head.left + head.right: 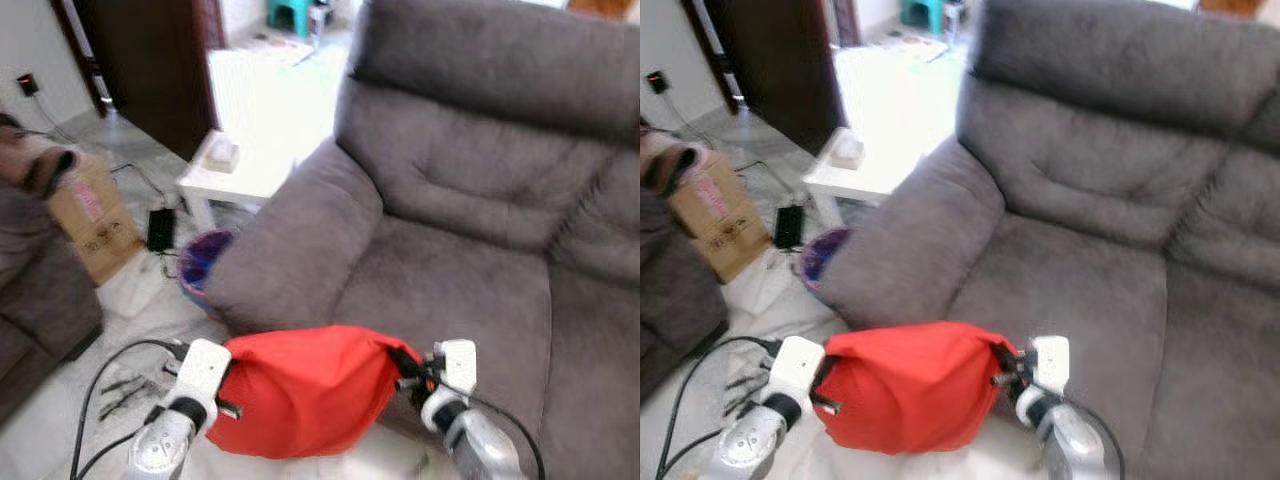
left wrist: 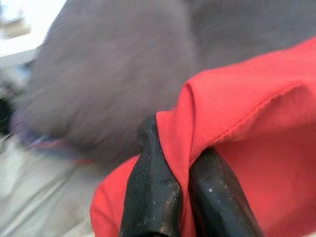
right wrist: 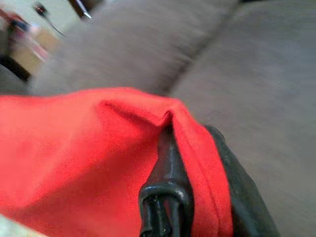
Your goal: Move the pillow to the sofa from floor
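Looking ahead, I see the grey sofa [image 1: 470, 230] across most of my view, its seat cushion directly before me and one arm beside a small white table [image 1: 240, 175]. A cardboard box [image 1: 90, 215] stands on the floor [image 1: 60, 400] to my left, near a purple bin [image 1: 203, 258]. The red pillow [image 1: 305, 390] hangs between my arms, just in front of the seat edge. My left hand [image 2: 170, 185] is clamped on one pillow corner, my right hand [image 3: 197, 197] pinching the opposite corner.
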Available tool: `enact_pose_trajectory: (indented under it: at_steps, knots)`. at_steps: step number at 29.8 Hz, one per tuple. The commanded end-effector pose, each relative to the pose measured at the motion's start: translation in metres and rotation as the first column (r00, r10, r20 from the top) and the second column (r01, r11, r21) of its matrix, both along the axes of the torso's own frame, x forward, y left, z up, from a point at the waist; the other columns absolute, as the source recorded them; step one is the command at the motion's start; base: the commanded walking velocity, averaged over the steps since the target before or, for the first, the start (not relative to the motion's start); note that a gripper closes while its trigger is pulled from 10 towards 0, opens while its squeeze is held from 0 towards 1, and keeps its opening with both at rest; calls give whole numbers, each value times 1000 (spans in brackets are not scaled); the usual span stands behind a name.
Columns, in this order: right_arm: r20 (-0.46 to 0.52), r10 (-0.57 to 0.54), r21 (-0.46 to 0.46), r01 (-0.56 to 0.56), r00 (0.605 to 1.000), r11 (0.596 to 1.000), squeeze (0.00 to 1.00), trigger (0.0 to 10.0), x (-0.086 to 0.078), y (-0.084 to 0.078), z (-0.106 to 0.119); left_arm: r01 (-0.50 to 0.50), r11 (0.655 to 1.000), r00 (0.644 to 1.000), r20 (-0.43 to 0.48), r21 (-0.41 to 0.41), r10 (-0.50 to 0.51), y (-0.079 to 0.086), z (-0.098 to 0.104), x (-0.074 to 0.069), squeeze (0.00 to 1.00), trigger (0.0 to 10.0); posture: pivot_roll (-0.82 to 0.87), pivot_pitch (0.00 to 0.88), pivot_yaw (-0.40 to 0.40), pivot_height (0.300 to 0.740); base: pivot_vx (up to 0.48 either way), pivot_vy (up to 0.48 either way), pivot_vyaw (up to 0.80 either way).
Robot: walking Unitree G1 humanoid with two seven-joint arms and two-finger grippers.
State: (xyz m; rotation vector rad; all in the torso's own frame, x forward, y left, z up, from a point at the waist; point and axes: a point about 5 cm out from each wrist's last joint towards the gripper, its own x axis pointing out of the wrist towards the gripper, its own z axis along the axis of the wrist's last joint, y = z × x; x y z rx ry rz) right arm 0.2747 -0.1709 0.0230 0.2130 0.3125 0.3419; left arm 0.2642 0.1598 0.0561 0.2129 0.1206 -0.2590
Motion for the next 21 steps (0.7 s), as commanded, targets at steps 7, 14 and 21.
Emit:
enact_pose_trajectory:
  at_steps: [7, 14, 21]
  knots:
    - [60, 1, 12, -2, 998, 1000, 0, 10000, 4, 5, 7, 5, 1000, 998, 68, -17, -4, 3, 14, 4, 0, 10000, 87, 169, -10, 740, 0, 0, -786]
    - [70, 16, 4, -17, 997, 1000, 0, 10000, 4, 6, 8, -4, 1000, 996, 84, -23, 6, 6, 17, 5, 0, 10000, 84, 171, -10, 740, 0, 0, -788]
    - [125, 0, -18, 2, 992, 1000, 0, 10000, 6, 4, 13, -11, 1000, 997, 82, -21, 12, 7, 16, 4, 0, 10000, 85, 170, -9, 740, 0, 0, -448]
